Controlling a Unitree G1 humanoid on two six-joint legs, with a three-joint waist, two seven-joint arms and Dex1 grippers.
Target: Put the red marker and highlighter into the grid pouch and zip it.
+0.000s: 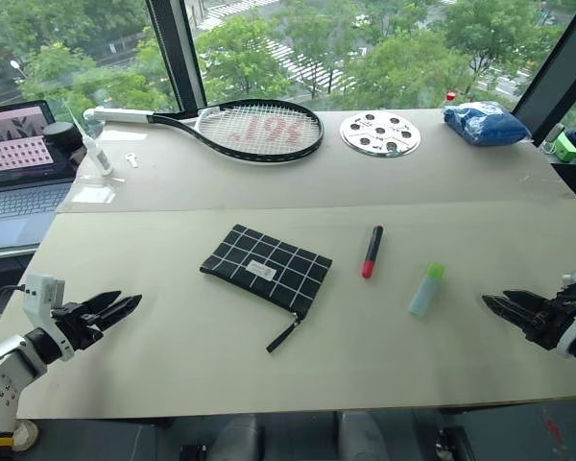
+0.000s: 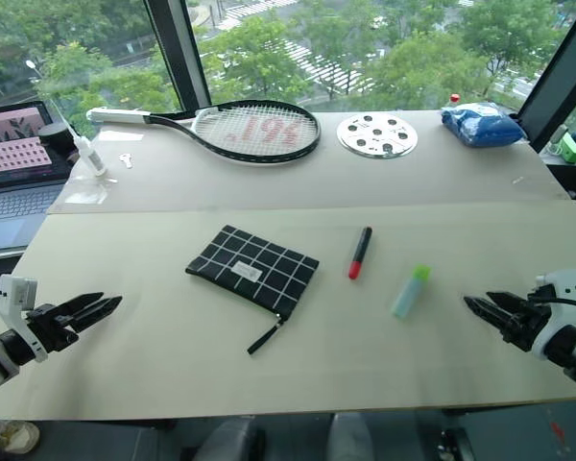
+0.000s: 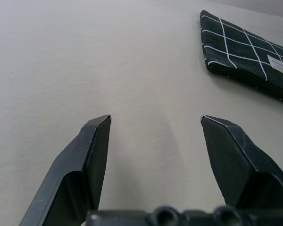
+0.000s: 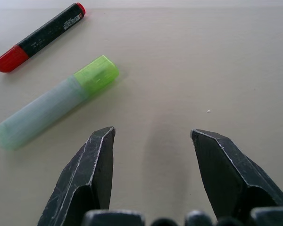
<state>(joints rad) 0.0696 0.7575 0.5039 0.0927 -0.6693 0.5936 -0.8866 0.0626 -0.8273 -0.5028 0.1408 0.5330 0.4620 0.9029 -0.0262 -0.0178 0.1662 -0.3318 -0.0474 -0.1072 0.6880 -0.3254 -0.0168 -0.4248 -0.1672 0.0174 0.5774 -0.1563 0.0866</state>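
Note:
The grid pouch (image 1: 267,268) lies flat near the table's middle, black with white lines, its strap pull (image 1: 282,336) trailing toward the front edge. To its right lies the red marker (image 1: 372,252), red at the near end and black at the far end. Further right rests the highlighter (image 1: 426,288), pale body with a green cap. My left gripper (image 1: 123,306) hovers open at the front left, well left of the pouch (image 3: 254,61). My right gripper (image 1: 494,304) stands open at the front right, a short way right of the highlighter (image 4: 56,101) and marker (image 4: 40,36). Both hold nothing.
At the back of the table lie a tennis racket (image 1: 240,128), a round perforated metal disc (image 1: 380,133) and a blue bag (image 1: 486,123). A laptop (image 1: 19,163) sits at the far left, with a white tube (image 1: 98,154) beside it.

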